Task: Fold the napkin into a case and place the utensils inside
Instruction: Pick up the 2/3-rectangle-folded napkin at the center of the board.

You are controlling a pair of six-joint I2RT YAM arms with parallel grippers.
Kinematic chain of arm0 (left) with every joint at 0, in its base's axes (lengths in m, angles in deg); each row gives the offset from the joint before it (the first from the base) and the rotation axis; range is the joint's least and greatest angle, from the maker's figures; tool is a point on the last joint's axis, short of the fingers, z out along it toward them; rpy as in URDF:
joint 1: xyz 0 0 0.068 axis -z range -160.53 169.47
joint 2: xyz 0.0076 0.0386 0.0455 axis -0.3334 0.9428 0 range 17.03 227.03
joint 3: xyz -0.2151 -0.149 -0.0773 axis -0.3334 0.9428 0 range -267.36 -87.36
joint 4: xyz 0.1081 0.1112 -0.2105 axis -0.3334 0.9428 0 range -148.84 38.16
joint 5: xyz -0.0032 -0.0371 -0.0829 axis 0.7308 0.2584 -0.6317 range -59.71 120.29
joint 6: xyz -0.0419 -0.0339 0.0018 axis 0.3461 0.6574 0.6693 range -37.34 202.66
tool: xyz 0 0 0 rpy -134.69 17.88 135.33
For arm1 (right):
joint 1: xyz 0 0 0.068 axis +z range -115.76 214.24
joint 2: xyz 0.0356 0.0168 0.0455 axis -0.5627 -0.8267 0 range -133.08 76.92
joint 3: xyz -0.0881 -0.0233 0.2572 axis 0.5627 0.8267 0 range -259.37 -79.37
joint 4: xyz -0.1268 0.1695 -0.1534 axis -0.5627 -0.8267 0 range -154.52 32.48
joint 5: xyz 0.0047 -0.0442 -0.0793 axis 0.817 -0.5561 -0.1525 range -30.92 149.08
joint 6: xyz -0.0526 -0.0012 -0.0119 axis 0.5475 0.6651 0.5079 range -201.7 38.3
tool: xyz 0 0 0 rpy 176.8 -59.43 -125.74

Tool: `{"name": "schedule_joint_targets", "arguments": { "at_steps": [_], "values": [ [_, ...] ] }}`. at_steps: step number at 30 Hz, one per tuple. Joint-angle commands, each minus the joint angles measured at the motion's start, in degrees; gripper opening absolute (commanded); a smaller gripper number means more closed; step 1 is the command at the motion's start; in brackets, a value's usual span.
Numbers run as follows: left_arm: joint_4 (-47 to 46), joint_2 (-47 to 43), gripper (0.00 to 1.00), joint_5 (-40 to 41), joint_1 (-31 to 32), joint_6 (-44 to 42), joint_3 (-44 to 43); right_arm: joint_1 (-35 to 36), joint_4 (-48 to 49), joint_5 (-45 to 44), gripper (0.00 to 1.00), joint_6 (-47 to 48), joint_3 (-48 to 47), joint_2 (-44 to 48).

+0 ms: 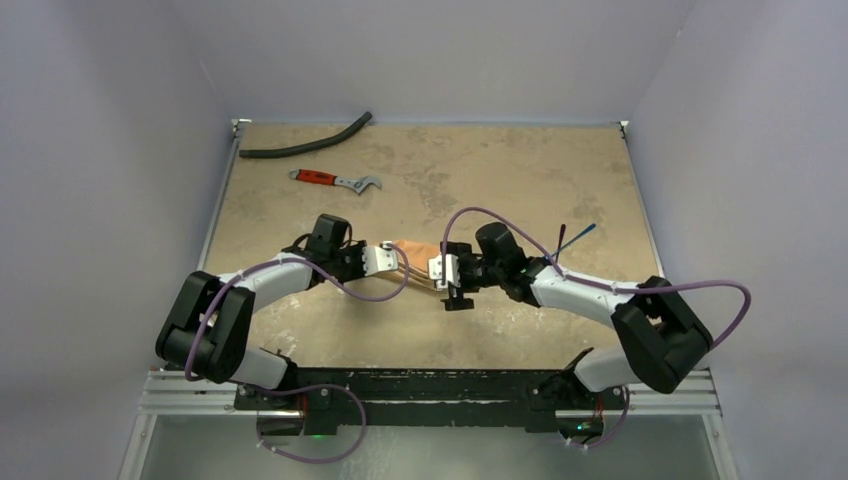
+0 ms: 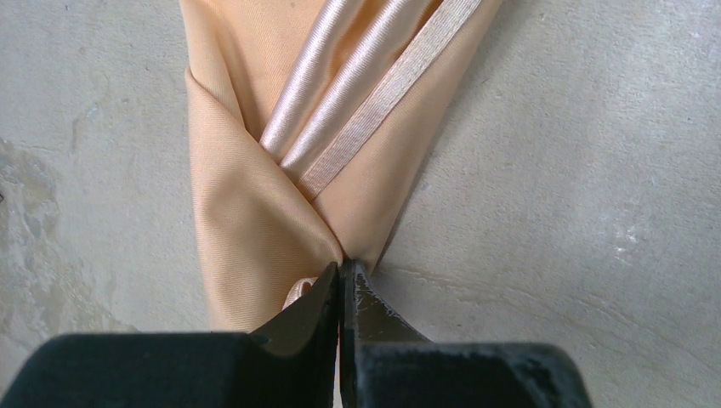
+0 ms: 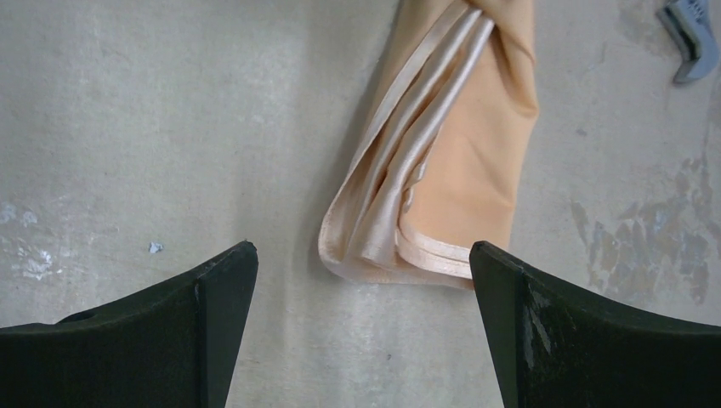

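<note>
Two claws flanked the napkin [image 1: 415,252], its long axis running 9 to 3 o'clock on the surface [image 1: 500,170]. Your left claw [image 2: 342,270] was shut, tips on one end. Your right claw [image 3: 364,246] gaped empty, the other end just at its 12 o'clock.

The napkin [image 1: 415,250] lies mid-table [image 1: 520,170], between my two grippers. My left gripper [image 2: 342,270] is at its left end and my right gripper [image 3: 361,251] at its right end. Behind it, to the left, lies the wrench [image 1: 335,180], and behind that the hose [image 1: 305,141] along the far edge. The fork [image 1: 583,232] and spoon [image 1: 562,240] lie to the right, just behind my right arm.
</note>
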Motion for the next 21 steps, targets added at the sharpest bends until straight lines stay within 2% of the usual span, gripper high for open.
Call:
{"name": "schedule_joint_targets", "arguments": {
  "at_steps": [1, 4, 9, 13, 17, 21],
  "values": [
    [5.1, 0.5, 0.0, -0.7, -1.0, 0.0, -0.2, 3.0, -2.8, -4.9, 0.98, 6.3, -1.6, -1.8],
    [5.1, 0.6, 0.0, -0.9, -1.0, -0.1, -0.4, 5.3, -0.6, -8.8, 0.98, 7.1, -1.3, -4.3],
    [5.7, 0.7, 0.0, -1.1, -0.9, -0.3, -0.6, 6.4, 10.2, -14.2, 0.98, 7.3, 1.1, -5.1],
    [5.9, 0.6, 0.0, -1.4, -1.0, -0.6, -0.6, 6.3, 17.0, -15.8, 0.94, 7.6, 1.2, -7.2],
    [5.8, 0.5, 0.0, -1.4, -1.0, -0.8, -0.6, 6.7, 17.5, -15.1, 0.84, 7.0, -0.3, -9.6],
    [5.8, 0.5, 0.0, -1.3, -1.0, -0.8, -0.4, 7.2, 14.1, -13.5, 0.82, 7.4, -1.5, -9.7]
  ]
}}
